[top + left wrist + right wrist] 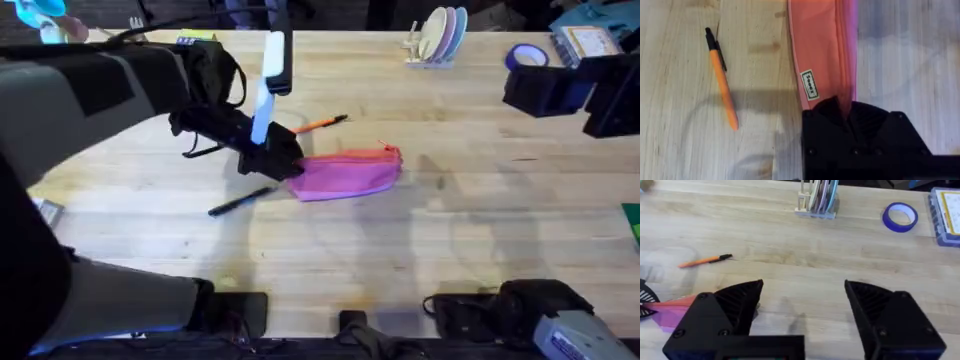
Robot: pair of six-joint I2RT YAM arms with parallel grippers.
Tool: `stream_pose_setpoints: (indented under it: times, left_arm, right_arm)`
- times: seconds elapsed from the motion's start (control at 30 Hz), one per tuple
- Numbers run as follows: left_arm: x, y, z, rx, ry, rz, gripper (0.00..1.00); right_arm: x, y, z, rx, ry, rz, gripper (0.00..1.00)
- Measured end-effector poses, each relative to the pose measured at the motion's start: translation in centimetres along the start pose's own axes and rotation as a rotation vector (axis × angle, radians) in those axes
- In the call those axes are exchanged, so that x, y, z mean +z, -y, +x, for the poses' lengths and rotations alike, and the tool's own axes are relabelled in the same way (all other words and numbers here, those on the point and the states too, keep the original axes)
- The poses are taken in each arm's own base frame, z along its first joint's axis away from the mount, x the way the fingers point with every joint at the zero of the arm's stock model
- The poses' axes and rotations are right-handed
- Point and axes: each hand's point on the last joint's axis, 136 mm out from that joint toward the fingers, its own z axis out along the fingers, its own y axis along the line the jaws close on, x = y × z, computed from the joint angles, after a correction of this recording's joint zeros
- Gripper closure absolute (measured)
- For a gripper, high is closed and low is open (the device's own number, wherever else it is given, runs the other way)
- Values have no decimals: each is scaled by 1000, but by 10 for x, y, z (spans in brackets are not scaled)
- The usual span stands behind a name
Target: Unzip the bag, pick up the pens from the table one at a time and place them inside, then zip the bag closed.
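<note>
The pink bag point(345, 172) lies in the middle of the table point(470, 230), its red pull tab point(386, 150) at its right end. My left gripper point(278, 162) is at the bag's left end, and in the left wrist view the left gripper point(845, 111) is shut on the end of the bag point(822, 45). An orange pen point(320, 124) lies just behind the bag, also seen as the orange pen point(722, 90). A dark pen point(240, 201) lies in front of it to the left. My right gripper point(802, 287) hangs open above the table, right of the bag point(670, 307).
A dish rack with plates point(438, 40) stands at the back. A blue tape roll point(526, 56) and a box point(585, 42) sit at the back right. The right arm point(570, 88) hovers high at the right edge.
</note>
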Motion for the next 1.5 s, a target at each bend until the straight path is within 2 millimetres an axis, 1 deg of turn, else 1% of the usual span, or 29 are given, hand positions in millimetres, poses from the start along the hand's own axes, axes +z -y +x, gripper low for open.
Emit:
stream_pose_setpoints:
  times: [0.3, 0.43, 0.53, 0.7, 0.73, 0.9, 1.17, 1.37, 1.5]
  left_arm:
    - [0, 0, 0, 0, 0, 0, 956]
    - [0, 0, 0, 0, 0, 0, 956]
    - [0, 0, 0, 0, 0, 0, 958]
    - [0, 0, 0, 2, 0, -1, 958]
    - [0, 0, 0, 1, 0, -1, 958]
    - [0, 0, 0, 1, 0, -1, 958]
    - [0, 0, 0, 2, 0, -1, 958]
    - [0, 0, 0, 2, 0, -1, 958]
    - [0, 0, 0, 2, 0, -2, 958]
  right_arm:
    - [0, 0, 0, 0, -1, 0, 4]
    - [0, -1, 7, 3, -30, -7, 4]
    - [0, -6, 8, 25, -33, -35, 4]
    - [1, -20, 8, 29, -39, -114, 4]
    - [6, -24, 10, 29, -58, -139, 4]
    - [16, -37, 14, 14, -100, -188, 4]
    - [23, -71, 0, -44, -139, -291, 4]
    - [35, -92, 1, -53, -245, -336, 4]
    - [42, -101, -1, -34, -295, -348, 4]
